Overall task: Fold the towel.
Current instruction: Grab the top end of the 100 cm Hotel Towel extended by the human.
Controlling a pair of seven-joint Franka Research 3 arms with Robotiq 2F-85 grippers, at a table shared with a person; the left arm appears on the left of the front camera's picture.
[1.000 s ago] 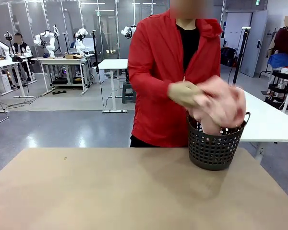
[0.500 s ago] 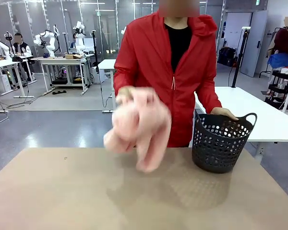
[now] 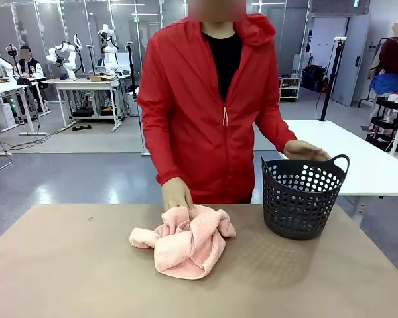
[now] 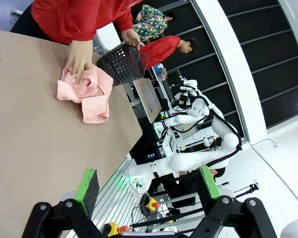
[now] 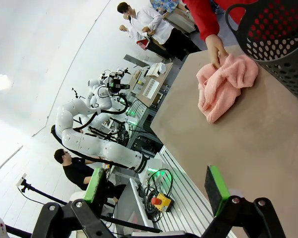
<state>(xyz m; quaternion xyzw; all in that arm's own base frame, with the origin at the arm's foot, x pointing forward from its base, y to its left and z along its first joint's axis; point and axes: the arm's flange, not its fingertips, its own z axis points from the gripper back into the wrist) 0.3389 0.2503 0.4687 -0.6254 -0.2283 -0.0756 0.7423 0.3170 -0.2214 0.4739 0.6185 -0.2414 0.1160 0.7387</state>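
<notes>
A: Nearest first. Left pincer (image 4: pixel 148 183)?

B: Spread wide, green pads (image 4: pixel 88 184) far apart, nothing between them, touching nothing. It sits at the robot's side of the table (image 3: pixel 79 278), well apart from the cloth.

A: Right pincer (image 5: pixel 156 187)?

B: Same: jaws wide open, empty, no contact. Also well back from the work.

A: Then the towel (image 3: pixel 186 242).

B: Lying on the table, about mid-width, nearer the far edge than the near one. Bunched in a loose heap, not flat. No clean long axis; the heap runs a little wider across the table than front to back. One rolled end sticks out toward the robot's left. A thicker doubled lobe points toward the robot's side. The right wrist view shows it as a crumpled mass (image 5: pixel 223 84) just beside the basket wall; the left wrist view (image 4: pixel 87 91) shows the doubled lobe trailing away from the hand.

A: Basket?

B: Dark perforated basket (image 3: pixel 304 199), upright, to the robot's right of the towel, near but not touching it in the front view.

A: Farthest?

B: Person (image 3: pixel 205 112) in a red jacket at the far edge. One hand (image 3: pixel 176 194) rests on the far-left part of the heap; the other hand (image 3: pixel 305 150) lies on the basket's far rim.
</notes>
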